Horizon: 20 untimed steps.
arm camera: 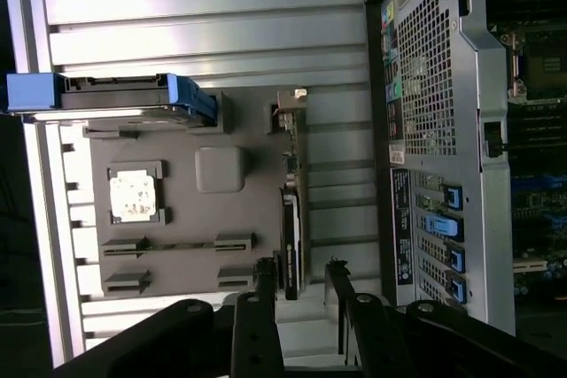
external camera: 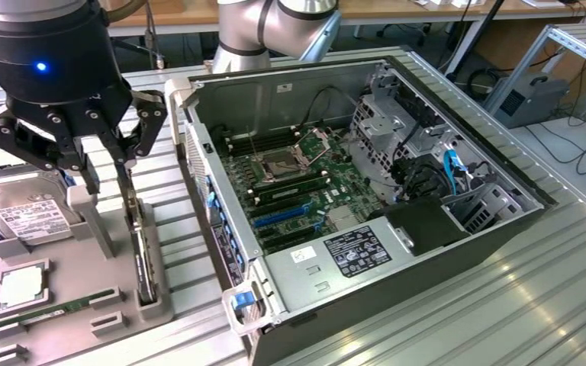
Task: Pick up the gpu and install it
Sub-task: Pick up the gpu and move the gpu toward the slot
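Note:
The gpu point(external camera: 143, 255) is a thin dark card standing on edge in a slot of the grey parts tray point(external camera: 64, 271), to the exterior view's left of the open computer case point(external camera: 445, 229). My gripper point(external camera: 110, 181) hangs over the card's far end. In the wrist view the gripper point(arm camera: 301, 276) is open, with its two black fingers point(arm camera: 266, 285) on either side of the gpu point(arm camera: 291, 219) and a gap showing on each side. The motherboard point(external camera: 293, 187) with its blue slots point(external camera: 278, 217) lies exposed inside the case.
The tray also holds a silver hard drive point(external camera: 24, 210), a CPU point(external camera: 24, 286) and a green RAM stick point(external camera: 49, 313). The case's perforated wall point(arm camera: 443, 130) stands close beside the tray. All of it rests on a ribbed metal table point(external camera: 497, 305).

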{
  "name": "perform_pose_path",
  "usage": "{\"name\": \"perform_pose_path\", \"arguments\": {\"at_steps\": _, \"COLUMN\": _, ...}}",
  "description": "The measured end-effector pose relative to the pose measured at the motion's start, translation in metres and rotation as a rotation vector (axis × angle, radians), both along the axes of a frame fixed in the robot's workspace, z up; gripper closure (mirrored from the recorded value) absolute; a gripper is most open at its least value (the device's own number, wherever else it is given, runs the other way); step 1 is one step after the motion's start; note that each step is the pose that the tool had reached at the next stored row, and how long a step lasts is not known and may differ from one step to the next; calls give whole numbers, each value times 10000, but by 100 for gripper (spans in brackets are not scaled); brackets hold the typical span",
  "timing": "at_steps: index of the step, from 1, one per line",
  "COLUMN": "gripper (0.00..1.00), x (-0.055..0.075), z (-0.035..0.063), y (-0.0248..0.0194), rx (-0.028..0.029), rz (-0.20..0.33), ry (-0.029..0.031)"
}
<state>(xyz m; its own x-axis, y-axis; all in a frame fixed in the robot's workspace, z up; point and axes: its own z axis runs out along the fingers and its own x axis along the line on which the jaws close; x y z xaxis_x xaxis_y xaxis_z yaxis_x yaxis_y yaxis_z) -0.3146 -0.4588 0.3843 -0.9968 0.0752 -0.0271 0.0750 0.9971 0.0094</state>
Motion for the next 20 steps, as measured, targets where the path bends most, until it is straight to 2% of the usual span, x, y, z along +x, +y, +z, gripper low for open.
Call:
{"name": "perform_pose_path", "arguments": {"at_steps": 1, "gripper": 64, "x": 0, "z": -19, "y": -1, "rx": 109, "rz": 7, "ry": -2}}
{"name": "perform_pose_path", "arguments": {"at_steps": 4, "gripper": 64, "x": -1, "z": -57, "y": -5, "rx": 229, "rz": 34, "ry": 0}}
{"name": "perform_pose_path", "arguments": {"at_steps": 9, "gripper": 64, "x": -1, "z": -171, "y": -6, "rx": 246, "rz": 52, "ry": 0}}
{"name": "perform_pose_path", "arguments": {"at_steps": 20, "gripper": 64, "x": -1, "z": -407, "y": -6, "rx": 246, "rz": 52, "ry": 8}}
